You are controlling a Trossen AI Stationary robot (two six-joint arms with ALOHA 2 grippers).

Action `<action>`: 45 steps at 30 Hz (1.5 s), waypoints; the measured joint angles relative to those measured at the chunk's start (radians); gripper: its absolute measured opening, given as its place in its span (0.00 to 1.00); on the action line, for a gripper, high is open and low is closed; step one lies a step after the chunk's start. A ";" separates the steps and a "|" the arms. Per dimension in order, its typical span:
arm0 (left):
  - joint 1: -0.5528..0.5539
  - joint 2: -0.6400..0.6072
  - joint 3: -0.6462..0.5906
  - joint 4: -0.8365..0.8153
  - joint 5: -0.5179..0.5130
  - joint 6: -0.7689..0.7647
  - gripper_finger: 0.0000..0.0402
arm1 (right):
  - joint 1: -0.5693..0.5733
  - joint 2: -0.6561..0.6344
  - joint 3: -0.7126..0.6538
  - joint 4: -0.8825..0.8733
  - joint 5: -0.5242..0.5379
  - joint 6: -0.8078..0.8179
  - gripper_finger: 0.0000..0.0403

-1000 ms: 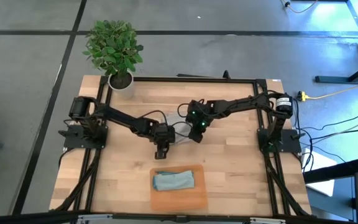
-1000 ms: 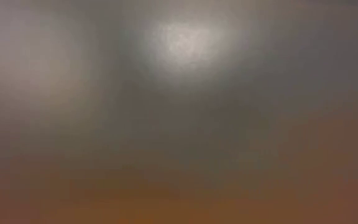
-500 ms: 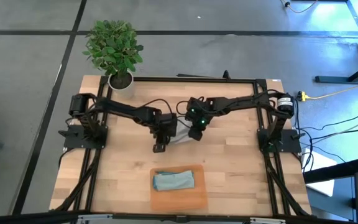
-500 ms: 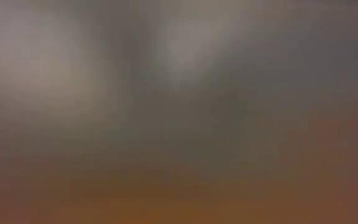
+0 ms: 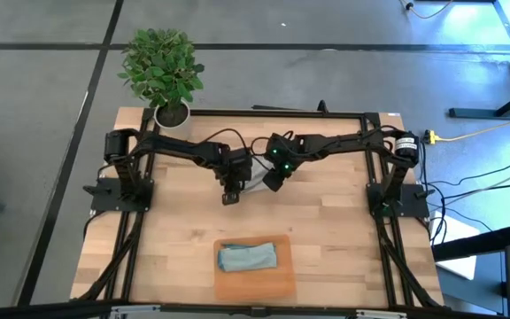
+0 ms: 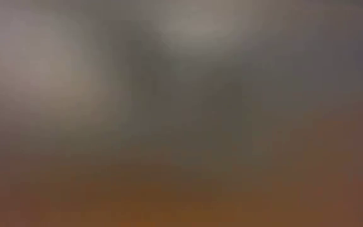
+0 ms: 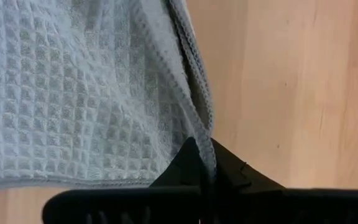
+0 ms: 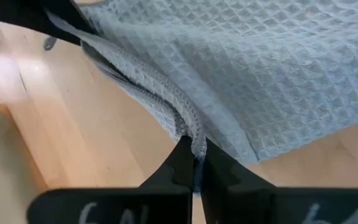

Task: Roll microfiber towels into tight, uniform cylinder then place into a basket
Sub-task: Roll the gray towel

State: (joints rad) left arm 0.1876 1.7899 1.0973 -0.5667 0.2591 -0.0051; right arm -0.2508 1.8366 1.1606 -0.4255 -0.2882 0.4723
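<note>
left gripper (image 7: pixel 205 163) and right gripper (image 8: pixel 193 163): both pinched on one edge of the grey waffle-weave towel (image 7: pixel 86 93), mid-table, far side. i judge this the lay-out step before rolling; next i must spread it flat. blue towel (image 5: pixel 247 257) lies in the orange tray (image 5: pixel 277 285). since the earlier frame, both arms drew toward the far edge.
</note>
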 joint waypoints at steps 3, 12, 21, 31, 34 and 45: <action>0.009 0.012 0.002 0.003 0.024 0.000 0.00 | -0.009 0.000 0.001 -0.002 -0.007 0.002 0.02; -0.036 0.004 0.002 -0.043 0.149 -0.008 0.00 | 0.022 0.001 0.001 -0.017 -0.229 -0.085 0.02; -0.085 0.005 0.000 -0.035 0.126 -0.007 0.00 | 0.063 0.001 0.002 -0.020 -0.178 -0.047 0.02; -0.049 0.006 -0.001 0.013 0.067 -0.030 0.00 | 0.035 0.000 -0.020 -0.018 -0.024 0.048 0.02; -0.049 0.006 0.000 0.030 0.065 -0.030 0.00 | 0.032 0.004 -0.021 -0.012 0.032 0.041 0.02; -0.049 0.007 -0.002 0.052 0.058 -0.039 0.00 | 0.018 0.100 -0.021 0.046 0.030 -0.013 0.02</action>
State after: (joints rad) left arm 0.1390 1.7966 1.0958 -0.5152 0.3171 -0.0437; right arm -0.2333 1.9371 1.1401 -0.3796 -0.2586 0.4591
